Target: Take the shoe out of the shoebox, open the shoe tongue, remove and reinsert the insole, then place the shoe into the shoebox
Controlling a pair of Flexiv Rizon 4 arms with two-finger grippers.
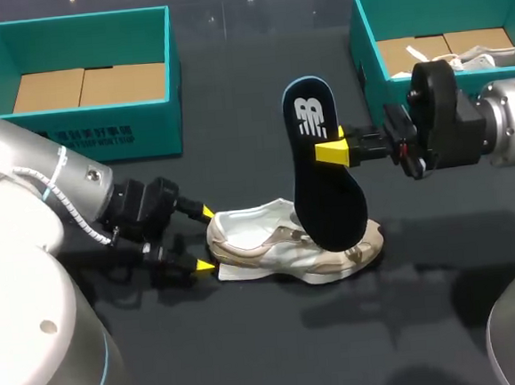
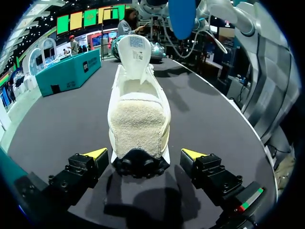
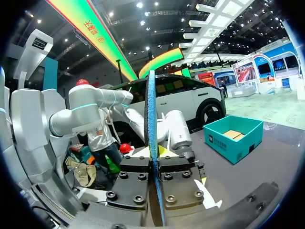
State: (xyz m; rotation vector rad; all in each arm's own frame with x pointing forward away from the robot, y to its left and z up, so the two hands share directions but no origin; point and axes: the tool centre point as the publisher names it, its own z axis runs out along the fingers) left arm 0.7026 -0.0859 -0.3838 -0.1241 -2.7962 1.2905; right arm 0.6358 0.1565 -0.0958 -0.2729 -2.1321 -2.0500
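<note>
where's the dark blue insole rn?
Head view, mid-table: the dark blue insole stands upright, clamped by the right end effector, its lower end over the white shoe.

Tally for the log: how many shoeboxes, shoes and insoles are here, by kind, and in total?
Teal shoeboxes: 2, left shoebox and right shoebox.
Shoes: 2, shoe on the table (table) and white shoe in the right shoebox.
Insoles: 1, insole in the right gripper.
Total: 5.
</note>
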